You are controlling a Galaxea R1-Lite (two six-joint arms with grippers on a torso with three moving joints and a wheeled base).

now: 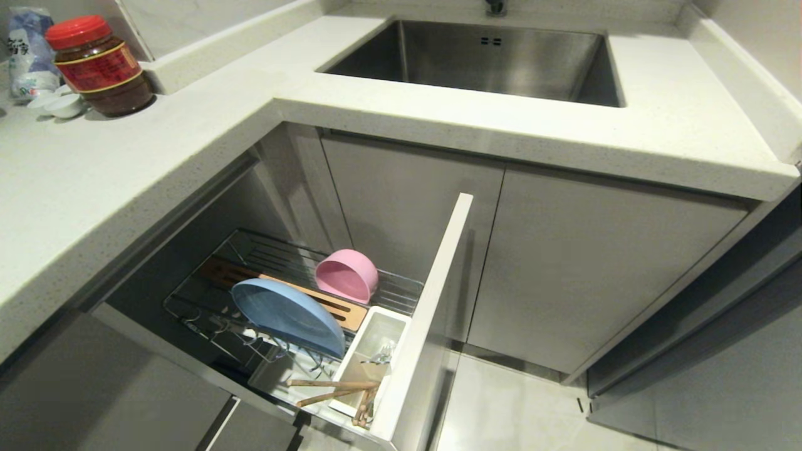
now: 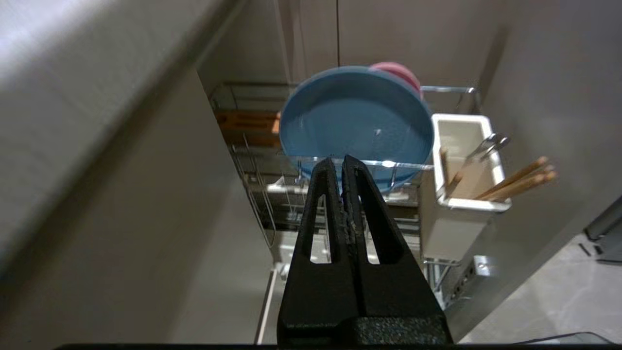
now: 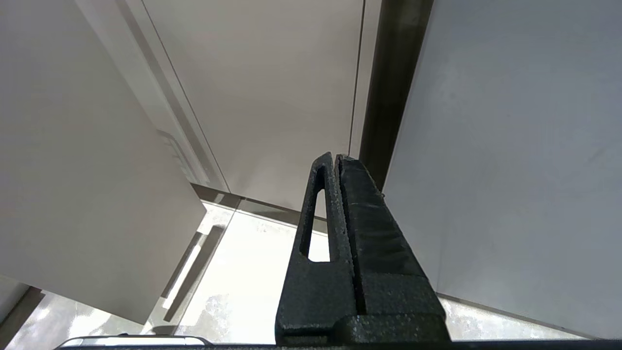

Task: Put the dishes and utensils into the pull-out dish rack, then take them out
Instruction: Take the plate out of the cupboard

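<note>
The plate (image 1: 288, 316) and bowl (image 1: 346, 274) stand in the pulled-out rack (image 1: 401, 291); chopsticks (image 1: 332, 389) and fork (image 1: 381, 356) sit in its bin (image 1: 366, 341). The left gripper (image 2: 338, 163) and the right gripper (image 3: 335, 159) have fingers pressed together, holding nothing.

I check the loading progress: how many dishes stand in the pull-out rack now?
2. The blue plate stands on edge in the front prongs of the rack; the pink bowl rests on its side behind it. None seems hidden.
</note>
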